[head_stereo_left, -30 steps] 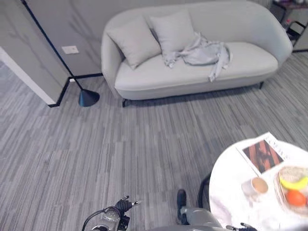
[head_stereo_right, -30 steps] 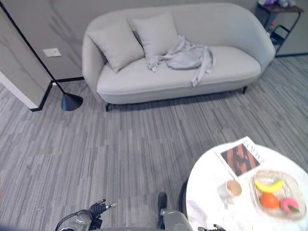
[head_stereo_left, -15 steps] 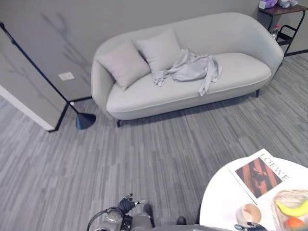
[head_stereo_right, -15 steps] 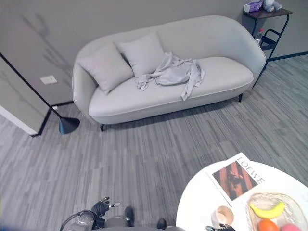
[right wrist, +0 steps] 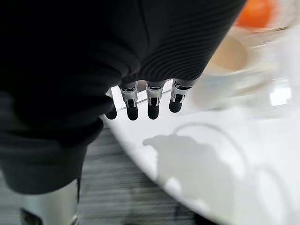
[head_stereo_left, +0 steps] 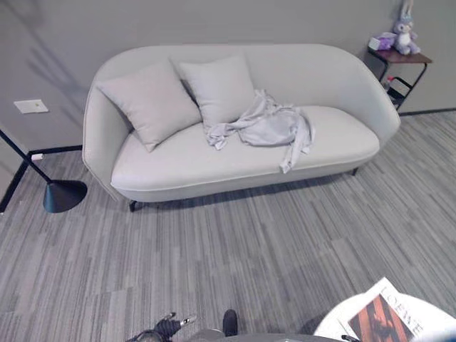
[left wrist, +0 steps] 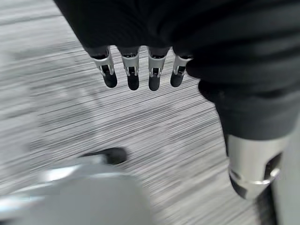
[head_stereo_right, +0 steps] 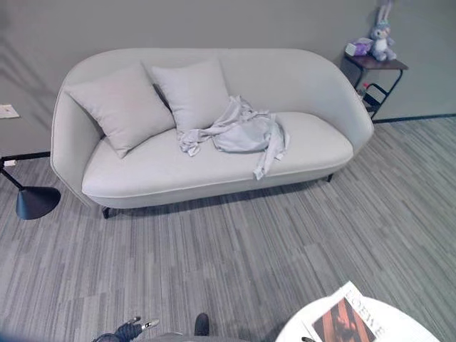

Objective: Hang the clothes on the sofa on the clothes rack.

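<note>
Sofa [head_stereo_left: 178, 167] with clothes [head_stereo_left: 267, 128], 2 cushions [head_stereo_left: 149, 102]

The pale grey crumpled clothes [head_stereo_left: 267, 128] lie on the light grey curved sofa [head_stereo_left: 178, 160], far ahead of the left robot hand [head_stereo_left: 169, 328]; two grey pillows [head_stereo_left: 182, 96] sit left of them.

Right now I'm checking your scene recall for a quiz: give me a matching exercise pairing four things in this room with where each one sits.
Things:
1. crumpled pale grey garment
2. purple plush rabbit toy
3. black cone-shaped lamp base
4. magazine with a dark cover photo

Places:
A. on the floor by the sofa's left end
B. on the round white table
C. on the light grey sofa seat
D. on the small dark side table

Pairs: 1-C, 2-D, 3-A, 4-B
</note>
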Controlling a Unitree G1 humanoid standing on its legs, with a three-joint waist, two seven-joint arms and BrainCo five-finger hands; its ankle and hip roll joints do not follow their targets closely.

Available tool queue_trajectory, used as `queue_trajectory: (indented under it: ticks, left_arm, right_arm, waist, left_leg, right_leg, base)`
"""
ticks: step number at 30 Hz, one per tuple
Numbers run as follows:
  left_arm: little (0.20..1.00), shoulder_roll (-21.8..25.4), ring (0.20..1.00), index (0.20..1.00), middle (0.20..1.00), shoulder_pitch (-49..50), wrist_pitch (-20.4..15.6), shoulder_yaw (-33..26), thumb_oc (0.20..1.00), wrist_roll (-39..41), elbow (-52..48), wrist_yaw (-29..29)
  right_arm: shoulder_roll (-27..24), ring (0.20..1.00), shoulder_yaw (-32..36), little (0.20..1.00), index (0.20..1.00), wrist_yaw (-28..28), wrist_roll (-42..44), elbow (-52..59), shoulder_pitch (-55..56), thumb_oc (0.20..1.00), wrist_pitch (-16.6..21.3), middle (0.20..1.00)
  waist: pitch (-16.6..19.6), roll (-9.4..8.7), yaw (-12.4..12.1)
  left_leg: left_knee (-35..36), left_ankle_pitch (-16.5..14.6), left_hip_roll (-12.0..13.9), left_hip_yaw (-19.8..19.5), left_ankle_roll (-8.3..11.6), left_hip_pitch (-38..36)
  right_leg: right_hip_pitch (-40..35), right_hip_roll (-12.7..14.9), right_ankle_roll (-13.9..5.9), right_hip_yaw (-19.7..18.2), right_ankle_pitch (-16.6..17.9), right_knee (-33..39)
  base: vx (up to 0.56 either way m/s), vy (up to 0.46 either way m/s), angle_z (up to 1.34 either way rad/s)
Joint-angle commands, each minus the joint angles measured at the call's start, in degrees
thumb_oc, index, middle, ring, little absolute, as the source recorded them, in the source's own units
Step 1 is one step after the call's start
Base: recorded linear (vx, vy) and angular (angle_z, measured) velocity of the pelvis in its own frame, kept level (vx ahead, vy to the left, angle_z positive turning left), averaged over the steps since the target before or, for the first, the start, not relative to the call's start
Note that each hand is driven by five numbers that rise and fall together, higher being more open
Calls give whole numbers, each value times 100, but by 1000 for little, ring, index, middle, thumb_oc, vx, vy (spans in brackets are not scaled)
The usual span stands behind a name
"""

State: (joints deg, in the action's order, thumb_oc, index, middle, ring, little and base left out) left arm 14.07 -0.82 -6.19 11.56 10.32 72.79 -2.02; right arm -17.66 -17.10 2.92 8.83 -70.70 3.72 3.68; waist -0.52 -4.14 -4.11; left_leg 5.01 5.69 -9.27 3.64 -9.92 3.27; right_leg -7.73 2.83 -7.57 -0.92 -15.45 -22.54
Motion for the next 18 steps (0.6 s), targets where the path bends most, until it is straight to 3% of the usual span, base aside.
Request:
queue_trajectory:
  ticks: [1,5,6,8,10,12,14,15,18]
  left_arm:
    - [1000,129,1000,1000,1000,-82,-19,-18,1000,58,-144,77]
    - [1000,169,1000,1000,1000,-153,-10,81,1000,-26,-198,76]
    - [1000,194,1000,1000,1000,-178,-1,112,1000,-76,-203,72]
    - [1000,223,1000,1000,1000,-219,9,135,1000,-124,-177,80]
    - [1000,220,1000,1000,1000,-249,5,170,1000,-134,-168,72]
    - [1000,211,1000,1000,1000,-273,-8,203,1000,-132,-152,72]
    - [1000,196,1000,1000,1000,-322,-41,242,1000,-188,-88,111]
    - [1000,183,1000,1000,1000,-356,-58,235,1000,-199,-77,136]
    - [1000,122,1000,1000,1000,-359,-70,241,1000,-208,-63,116]
  right_arm:
    - [-178,1000,102,1000,1000,34,-74,351,-83,1000,88,1000]
    - [-173,1000,154,1000,1000,17,-22,384,-17,1000,87,1000]
    - [-164,1000,168,1000,1000,9,-28,368,9,1000,84,1000]
    - [-143,1000,210,1000,1000,-17,-40,291,82,1000,76,1000]
    - [-144,1000,277,1000,1000,-28,-43,187,148,1000,62,1000]
    - [-169,1000,368,1000,1000,-26,-47,36,207,1000,32,1000]
    - [-174,1000,428,1000,1000,-61,-32,-138,209,1000,7,1000]
    - [-161,1000,436,1000,1000,-77,-2,-213,198,1000,-5,1000]
    - [-134,1000,395,1000,1000,-66,-45,-290,205,1000,-28,1000]
  waist:
    - [-151,77,-186]
    - [-252,181,-53]
    - [-293,215,-15]
    - [-337,304,47]
    - [-345,374,121]
    - [-406,412,268]
    - [-537,277,417]
    - [-612,198,513]
    - [-684,157,611]
  left_leg:
    - [-1,-21,311,109,936,228]
    - [-1,-200,236,-79,803,-57]
    - [-1,-246,283,-100,794,-126]
    - [-1,-347,429,-80,829,-245]
    - [-1,-427,561,-56,894,-356]
    - [-1,-580,667,-91,955,-534]
    - [-1,-828,640,-104,1007,-851]
    - [-1,-962,592,-135,1043,-1073]
    - [-1,-1143,643,-146,1138,-1370]
  right_leg:
    - [66,604,-181,-274,2097,552]
    - [465,683,-93,-240,2717,-416]
    - [607,712,-46,-195,2731,-596]
    - [893,871,43,115,2410,-618]
    - [1041,953,131,448,1983,-212]
    - [1265,790,134,630,1534,356]
    - [1485,560,-84,697,1780,1632]
    - [1765,421,-245,713,2108,2264]
    - [1946,230,-394,883,2373,2744]
  base:
    - [183,128,54]
    - [131,86,58]
    - [122,50,33]
    - [148,3,6]
    - [161,-49,0]
    - [214,-133,-8]
    - [299,-237,-6]
    - [298,-204,-7]
    - [301,-242,3]
